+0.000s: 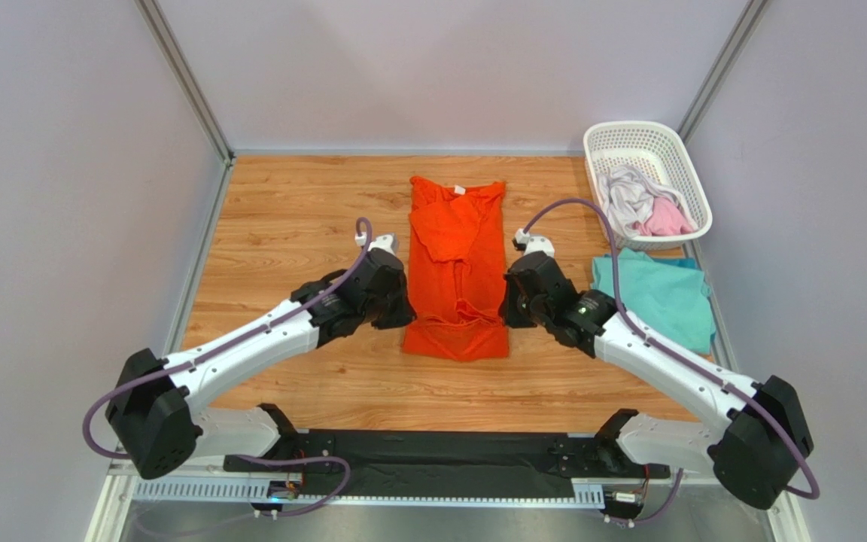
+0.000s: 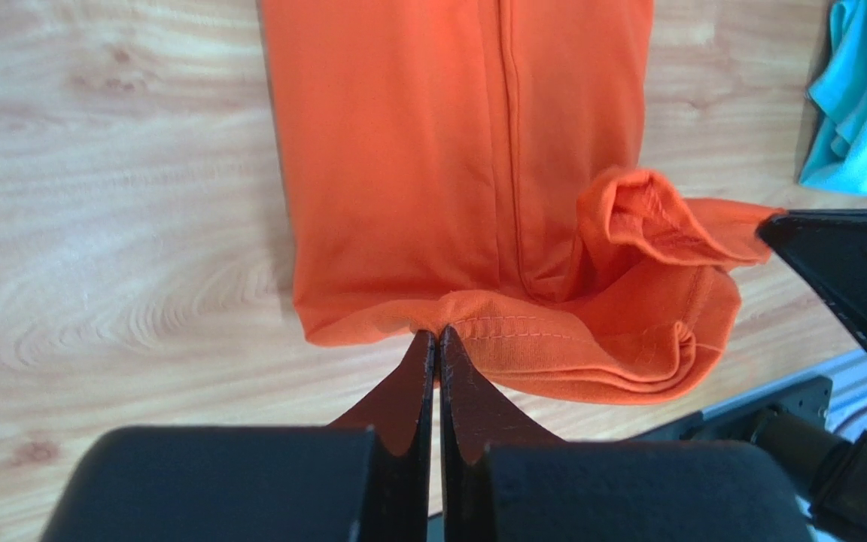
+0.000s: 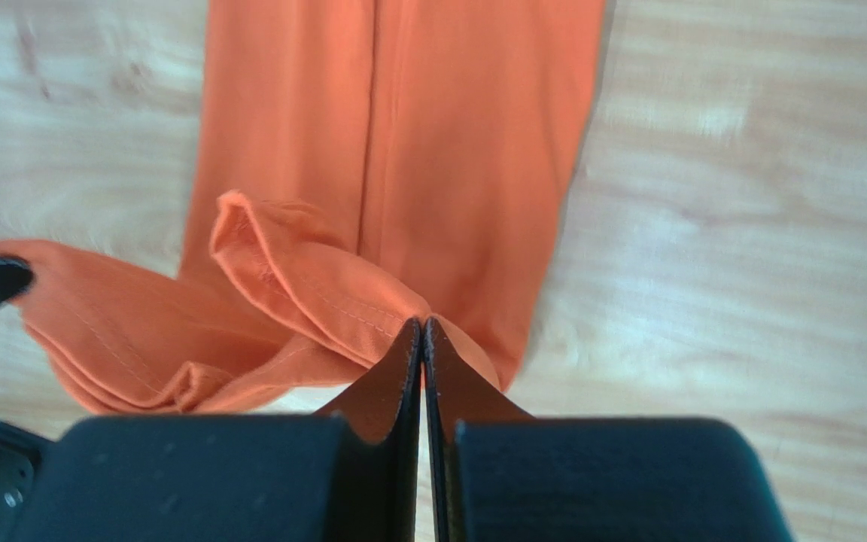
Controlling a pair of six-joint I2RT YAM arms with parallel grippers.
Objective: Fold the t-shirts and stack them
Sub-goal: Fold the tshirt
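A bright orange t-shirt (image 1: 455, 260) lies lengthwise in the middle of the wooden table, folded into a narrow strip with its collar at the far end. Its near hem is lifted and bunched between my two grippers. My left gripper (image 2: 438, 333) is shut on the hem's left corner (image 1: 404, 296). At the right corner, my right gripper (image 3: 422, 325) is shut on the hem (image 1: 508, 299). A teal t-shirt (image 1: 653, 296) lies folded flat to the right. A pale grey-white t-shirt (image 1: 628, 192) and a pink t-shirt (image 1: 666, 218) sit crumpled in the basket.
A white lattice basket (image 1: 644, 136) stands at the back right corner. Grey walls with metal rails close in the table on three sides. Bare wood (image 1: 280, 226) shows left of the orange t-shirt. The black base rail (image 1: 438, 457) runs along the near edge.
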